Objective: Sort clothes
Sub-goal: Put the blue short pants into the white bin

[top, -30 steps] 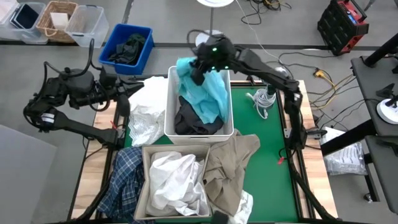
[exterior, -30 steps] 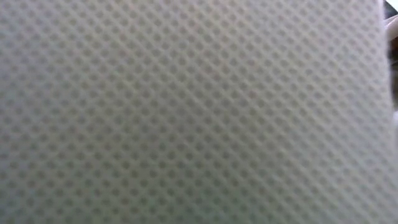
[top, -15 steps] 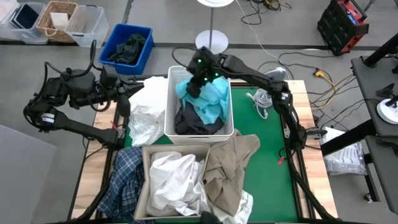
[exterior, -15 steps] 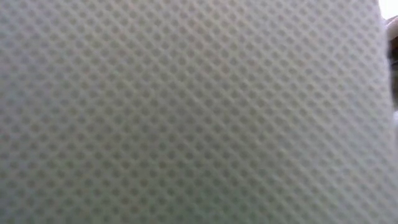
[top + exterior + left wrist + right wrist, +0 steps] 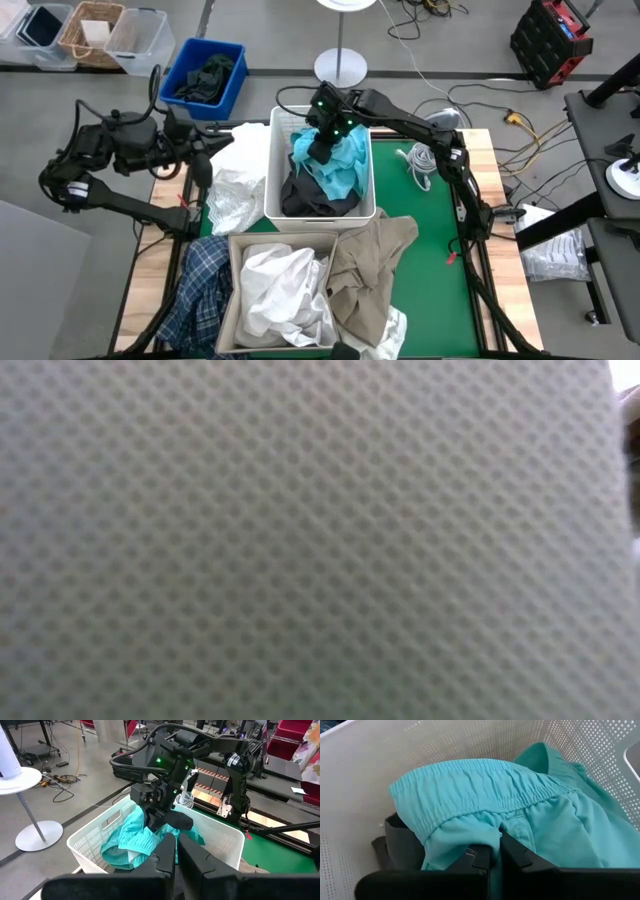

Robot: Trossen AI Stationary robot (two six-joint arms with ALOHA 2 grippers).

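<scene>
My right gripper (image 5: 324, 150) is over the far white basket (image 5: 270, 175) and is shut on the teal garment (image 5: 342, 168). That garment lies bunched on the dark grey garment (image 5: 315, 200) inside the basket. The left wrist view shows both the right gripper (image 5: 159, 817) and the teal garment (image 5: 135, 842). My left gripper (image 5: 205, 152) is shut and empty at the table's left edge, above a heap of white clothes (image 5: 235, 180). The near basket (image 5: 232, 300) holds white clothes (image 5: 285, 290). The low view shows only a perforated basket wall (image 5: 300, 540). My right gripper pinches a fold of the teal garment just below its gathered elastic waistband (image 5: 498, 829) between its two fingers. The fingers come from above, pointing down into the basket. The cloth is slack, and its lower part rests on the dark grey garment (image 5: 400, 837).
A beige garment (image 5: 372, 260) hangs over the near basket's right side, and a plaid shirt (image 5: 198, 285) lies to its left. A coiled white cable (image 5: 425, 160) lies on the green mat (image 5: 430, 250). A blue bin with dark cloth (image 5: 205, 75) stands beyond the table.
My right gripper has gone down into the far basket and a little toward the near edge, staying shut on the teal garment. The garment was spread out and hanging. It has sunk and bunched up on the dark grey garment.
</scene>
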